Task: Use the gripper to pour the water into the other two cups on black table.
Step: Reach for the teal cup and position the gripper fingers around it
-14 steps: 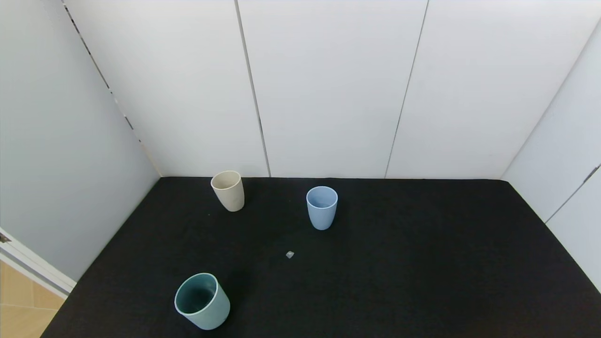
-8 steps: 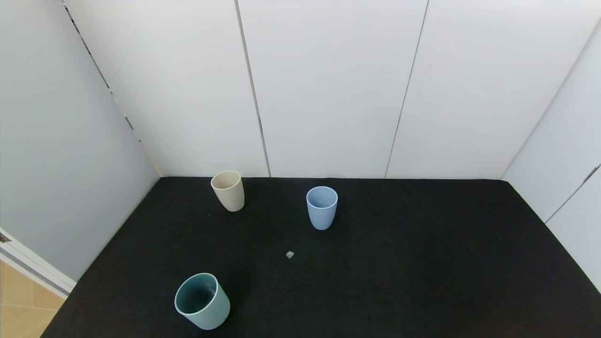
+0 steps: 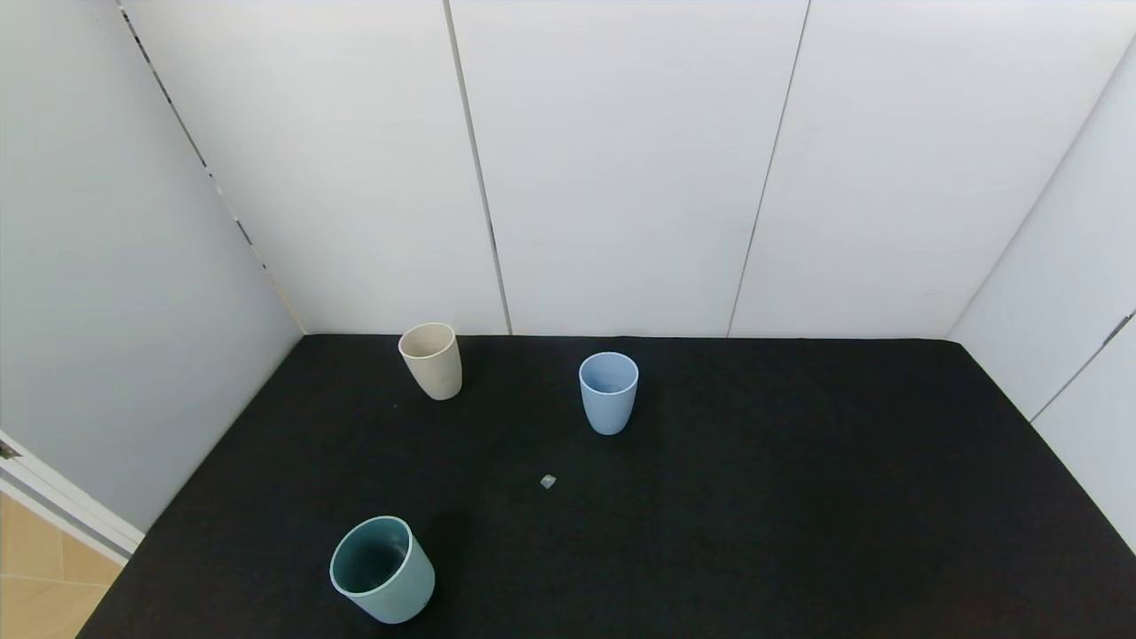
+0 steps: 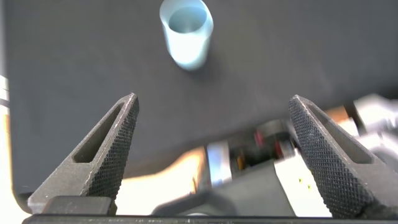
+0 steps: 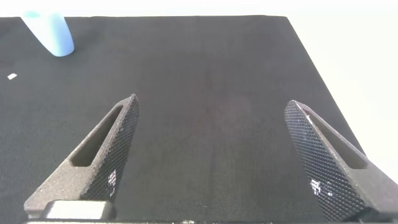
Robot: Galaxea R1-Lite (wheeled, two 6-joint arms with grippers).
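Head view: neither arm is showing here. The black worktop (image 3: 710,497) is carrying three cups, all standing upright. Taking the light blue cup (image 3: 609,391) as landmark: it is sitting near the worktop's centre, toward the back wall. The beige cup (image 3: 431,360) is standing well apart from it on the robot's left and a bit farther back, close to the worktop's rear edge. The teal-green cup (image 3: 382,569) is standing well apart from the blue cup, nearer the robot and to the left, close to the front edge; its darker inside is facing the camera. A small pale scrap (image 3: 548,481) is lying on the cloth between the blue cup and the teal-green one, nearer the blue. Water is not discernible in any cup from here. Left wrist view: the left tool (image 4: 214,155) is hanging with its two textured fingers (image 4: 106,149) spread wide apart, gripping nothing. It is looking down on a pale blue-looking cup (image 4: 186,32) standing upright on the worktop, well beyond the fingertips; its inside is looking pale, liquid level cannot be told. Blurred robot hardware is showing past the worktop's edge. Right wrist view: the right tool (image 5: 211,149) is also hanging with fingers (image 5: 102,152) wide apart and nothing between them, well above bare worktop. The blue cup (image 5: 50,32) is showing well apart from it, the pale scrap (image 5: 11,76) lying near that cup.
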